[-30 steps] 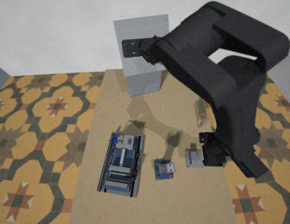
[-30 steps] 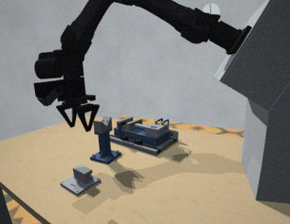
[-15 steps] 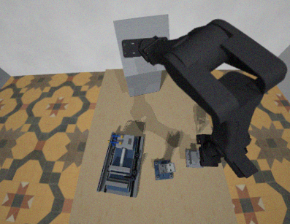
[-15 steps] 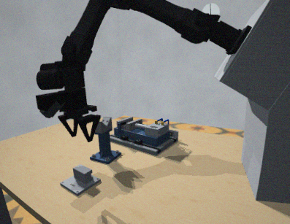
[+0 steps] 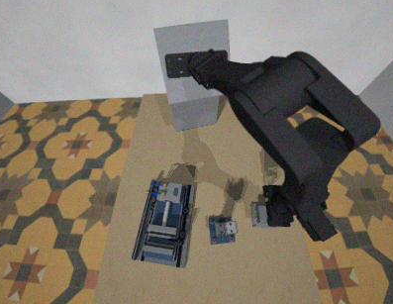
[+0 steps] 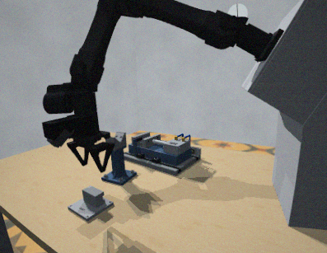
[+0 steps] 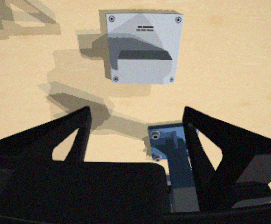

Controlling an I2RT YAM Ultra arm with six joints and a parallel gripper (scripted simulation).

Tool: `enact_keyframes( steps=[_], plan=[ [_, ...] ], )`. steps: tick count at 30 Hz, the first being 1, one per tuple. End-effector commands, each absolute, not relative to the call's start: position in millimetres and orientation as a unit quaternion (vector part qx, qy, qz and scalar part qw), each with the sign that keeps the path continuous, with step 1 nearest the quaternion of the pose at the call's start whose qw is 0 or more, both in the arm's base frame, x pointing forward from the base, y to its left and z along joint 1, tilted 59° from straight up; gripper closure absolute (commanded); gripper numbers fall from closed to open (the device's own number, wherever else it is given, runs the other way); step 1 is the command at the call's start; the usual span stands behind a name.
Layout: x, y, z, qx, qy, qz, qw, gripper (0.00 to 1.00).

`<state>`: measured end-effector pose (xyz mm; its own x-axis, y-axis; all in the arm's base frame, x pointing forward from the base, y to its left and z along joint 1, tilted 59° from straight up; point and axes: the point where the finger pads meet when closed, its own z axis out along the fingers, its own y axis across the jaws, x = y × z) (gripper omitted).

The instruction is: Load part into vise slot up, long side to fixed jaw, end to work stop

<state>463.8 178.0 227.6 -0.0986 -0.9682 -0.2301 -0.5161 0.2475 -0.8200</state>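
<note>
The end effector [image 6: 94,156] hangs open and empty beside the V-block [image 6: 118,157]; the part [image 6: 93,196] sits on its infeed plate [image 6: 77,208], below. Descending carelessly could clip the V-block.

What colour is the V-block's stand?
Blue: the V-block's stand shows best in the exterior view.

The black arm [image 6: 159,7] is reaching out from its mount high on the right, rising to an elbow at the upper left, then dropping steeply down. The wrist [image 6: 62,106] is hanging at the low end, bent slightly. The gripper [image 6: 92,153] is pointing downward with its two triangular fingers standing wide apart, gripping nothing, and hanging in the air.
</note>
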Motion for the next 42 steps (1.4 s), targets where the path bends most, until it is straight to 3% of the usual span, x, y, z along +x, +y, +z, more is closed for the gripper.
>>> enact_keyframes(
  steps=[1, 42],
  plan=[
    [479.1, 182.8, 240.4, -0.537, 0.675, -0.286, 0.416, 0.19],
    [540.3, 186.1, 202.7, -0.539, 0.676, -0.286, 0.413, 0.19]
  ],
)
